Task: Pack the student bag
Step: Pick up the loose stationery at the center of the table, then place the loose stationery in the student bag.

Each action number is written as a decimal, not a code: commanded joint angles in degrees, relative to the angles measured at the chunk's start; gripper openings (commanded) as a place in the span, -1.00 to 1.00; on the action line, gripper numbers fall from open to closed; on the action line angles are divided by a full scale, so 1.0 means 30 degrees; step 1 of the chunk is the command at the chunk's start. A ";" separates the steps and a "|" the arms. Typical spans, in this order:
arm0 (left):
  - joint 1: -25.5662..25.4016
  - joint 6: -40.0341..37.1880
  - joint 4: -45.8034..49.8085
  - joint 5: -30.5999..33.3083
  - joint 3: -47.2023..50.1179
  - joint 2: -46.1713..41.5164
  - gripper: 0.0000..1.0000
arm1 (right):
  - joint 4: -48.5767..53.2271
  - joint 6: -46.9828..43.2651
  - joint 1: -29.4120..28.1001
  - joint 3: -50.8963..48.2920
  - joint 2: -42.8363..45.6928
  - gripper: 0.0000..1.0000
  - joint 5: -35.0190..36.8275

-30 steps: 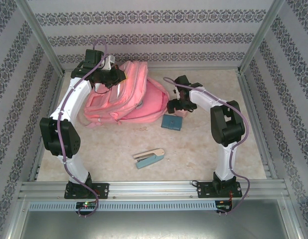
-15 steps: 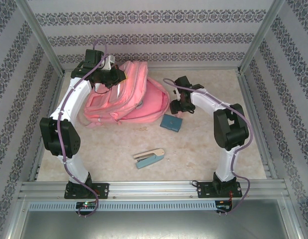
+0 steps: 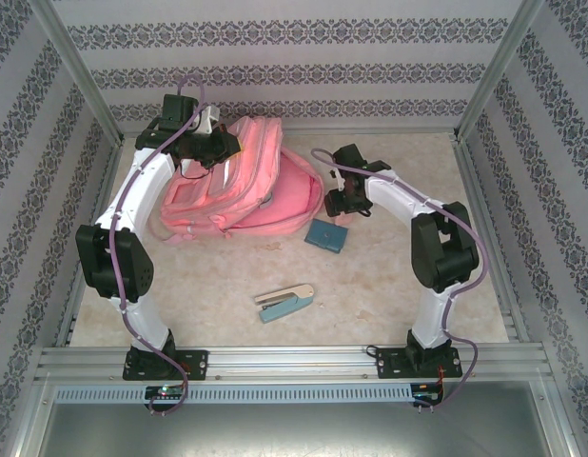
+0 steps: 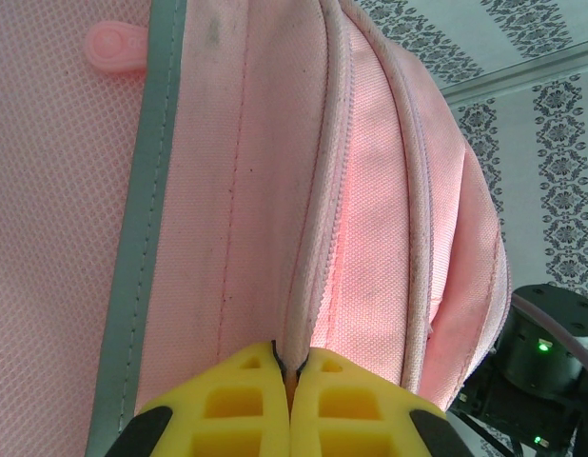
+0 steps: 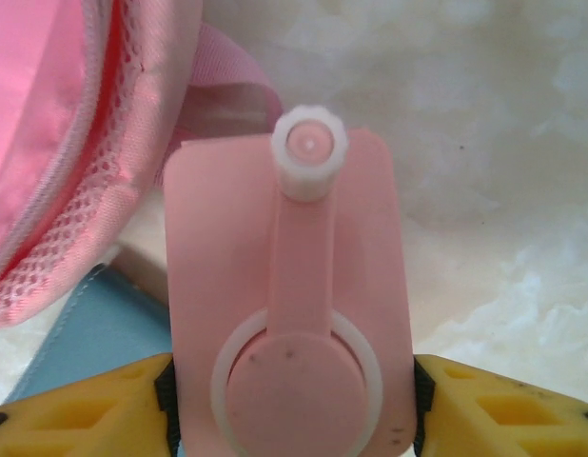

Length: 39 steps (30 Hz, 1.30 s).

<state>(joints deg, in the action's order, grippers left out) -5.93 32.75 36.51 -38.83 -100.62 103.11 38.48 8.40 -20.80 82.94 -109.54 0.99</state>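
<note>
The large pink student bag (image 3: pixel 246 190) lies at the back left of the table. My left gripper (image 3: pixel 216 148) is at its top edge. In the left wrist view that gripper (image 4: pixel 292 360) is shut on the bag's zipper edge (image 4: pixel 308 238). My right gripper (image 3: pixel 340 202) hovers just right of the bag. It is closing on a pink box-shaped sharpener with a crank handle (image 5: pixel 289 286), a yellow finger (image 5: pixel 75 405) on either side of it. The bag's mesh side (image 5: pixel 56 238) shows at the left of the right wrist view.
A small blue notebook (image 3: pixel 327 234) lies just below the right gripper, and its corner (image 5: pixel 94 333) shows under the sharpener. A teal and cream stapler (image 3: pixel 284 303) sits near the middle of the front edge. The beige tabletop (image 3: pixel 389 276) is walled in by patterned panels and metal posts.
My right gripper, closing on the pink sharpener, has moved back and to the left, closer to the bag. The left arm and the bag have not moved.
</note>
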 commanded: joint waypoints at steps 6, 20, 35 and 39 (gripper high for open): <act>-0.0086 -0.0349 -0.0252 -0.0508 0.0055 -0.0768 -1.00 | -0.0187 0.0037 -0.0218 -0.0358 -0.0353 0.31 -0.0220; -0.0101 -0.0053 -0.0522 -0.0402 0.0093 -0.1015 -1.00 | 0.0059 0.1388 -0.0493 -0.0395 0.2839 -0.02 0.0080; -0.0157 0.1495 -0.2180 -0.0732 0.0749 -0.1524 -1.00 | -0.2088 0.6316 -0.2986 0.3835 0.0346 -0.06 -0.2001; -0.0188 0.1481 -0.2095 -0.0878 0.0786 -0.1768 -1.00 | -0.2596 0.7346 -0.3349 0.5650 -0.1982 -0.06 -0.0815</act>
<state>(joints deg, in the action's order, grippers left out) -6.00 36.10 33.34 -39.00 -98.04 101.91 33.12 25.93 -30.28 96.03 -111.98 -3.70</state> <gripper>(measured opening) 0.066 0.510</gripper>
